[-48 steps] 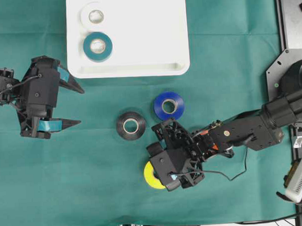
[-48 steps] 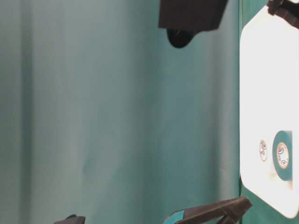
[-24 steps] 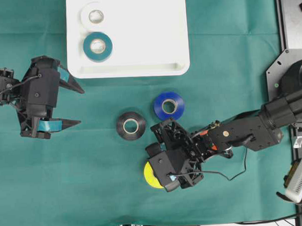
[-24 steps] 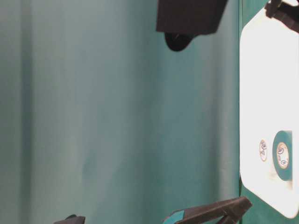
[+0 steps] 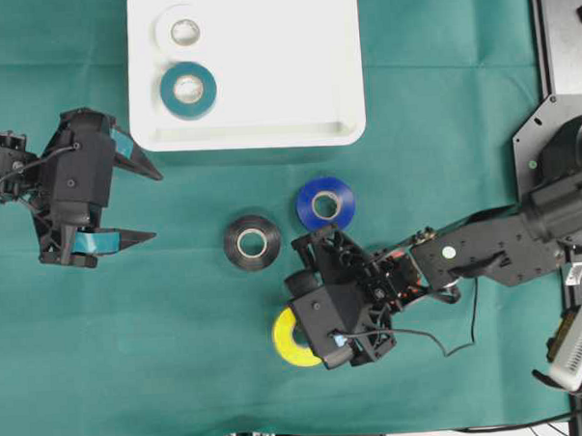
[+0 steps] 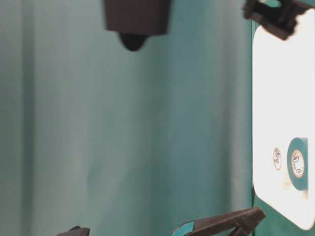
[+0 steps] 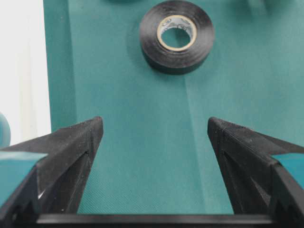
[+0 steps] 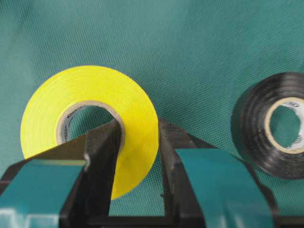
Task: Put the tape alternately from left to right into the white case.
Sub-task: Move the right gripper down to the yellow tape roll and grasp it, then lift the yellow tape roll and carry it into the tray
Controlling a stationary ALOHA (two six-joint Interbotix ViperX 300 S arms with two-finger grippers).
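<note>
No legible text; faint print on black roll (image 8: 275, 124) core (too blurred to read)

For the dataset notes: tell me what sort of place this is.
Probably a robotics lab tabletop rig. A plain green cloth covers the table, two black robot arms work over it, the right gripper pinching a yellow tape roll, and a metal mounting plate sits at the edge.
</note>
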